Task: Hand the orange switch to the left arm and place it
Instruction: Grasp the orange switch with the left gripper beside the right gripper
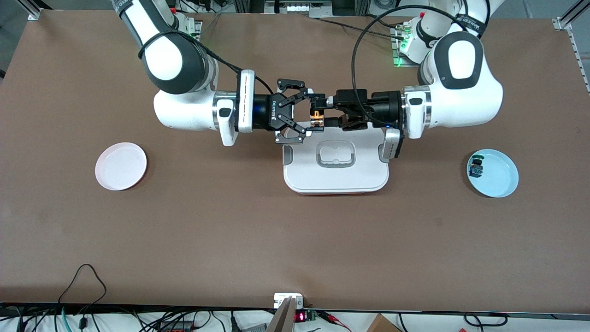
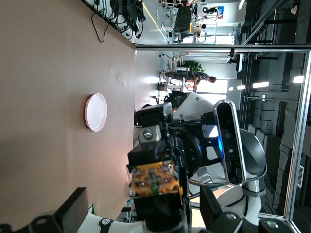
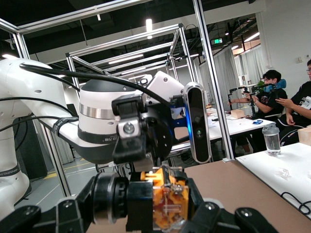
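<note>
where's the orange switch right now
In the front view the orange switch is up in the air over the box, clamped in the right pincer, with the open left pincer meeting it.

Bright, even overhead lighting; soft shadows; ceiling-lamp glare in wrist views.

Matt brown table (image 1: 184,240); smooth glossy white plastic box (image 1: 336,177) and arm shells.
</note>
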`<state>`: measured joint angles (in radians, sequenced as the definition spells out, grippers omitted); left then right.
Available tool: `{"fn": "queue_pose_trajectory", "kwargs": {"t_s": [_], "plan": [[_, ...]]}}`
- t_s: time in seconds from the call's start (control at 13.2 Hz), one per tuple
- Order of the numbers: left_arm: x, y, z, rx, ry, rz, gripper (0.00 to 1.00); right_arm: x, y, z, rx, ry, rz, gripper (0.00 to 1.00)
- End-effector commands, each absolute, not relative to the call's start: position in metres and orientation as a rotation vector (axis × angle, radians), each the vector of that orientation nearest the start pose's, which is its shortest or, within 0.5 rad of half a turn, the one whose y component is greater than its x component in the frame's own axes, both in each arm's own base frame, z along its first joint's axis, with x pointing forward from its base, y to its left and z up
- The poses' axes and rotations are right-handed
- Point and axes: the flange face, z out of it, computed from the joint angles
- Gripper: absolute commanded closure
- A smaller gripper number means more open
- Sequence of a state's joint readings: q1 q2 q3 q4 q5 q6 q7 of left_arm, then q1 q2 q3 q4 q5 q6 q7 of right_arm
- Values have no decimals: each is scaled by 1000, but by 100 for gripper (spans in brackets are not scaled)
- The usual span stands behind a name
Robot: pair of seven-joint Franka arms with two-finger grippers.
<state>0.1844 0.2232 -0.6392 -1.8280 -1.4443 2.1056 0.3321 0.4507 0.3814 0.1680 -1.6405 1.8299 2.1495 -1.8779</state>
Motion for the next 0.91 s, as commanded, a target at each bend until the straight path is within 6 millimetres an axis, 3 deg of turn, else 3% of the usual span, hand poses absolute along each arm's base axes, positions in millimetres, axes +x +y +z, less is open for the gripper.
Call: {"fn": "queue_pose_trajectory", "kwargs": {"t_s": [0.0,0.46,0.61,0.68,0.84], "plan": [[565,-298,487,1749,86,-52,3,553,429,462,-1325,-989,-1049,100],[564,-296,494,1744,137,-100,38,552,428,458,-1328,-997,-1044,100],[563,-295,496,1737,139,-127,59,550,430,459,-1325,-1001,-1044,100],[561,-296,498,1734,128,-139,77,550,428,457,-1329,-1003,-1045,100],[561,-295,502,1733,127,-137,100,549,427,458,-1329,-1008,-1049,100]]}}
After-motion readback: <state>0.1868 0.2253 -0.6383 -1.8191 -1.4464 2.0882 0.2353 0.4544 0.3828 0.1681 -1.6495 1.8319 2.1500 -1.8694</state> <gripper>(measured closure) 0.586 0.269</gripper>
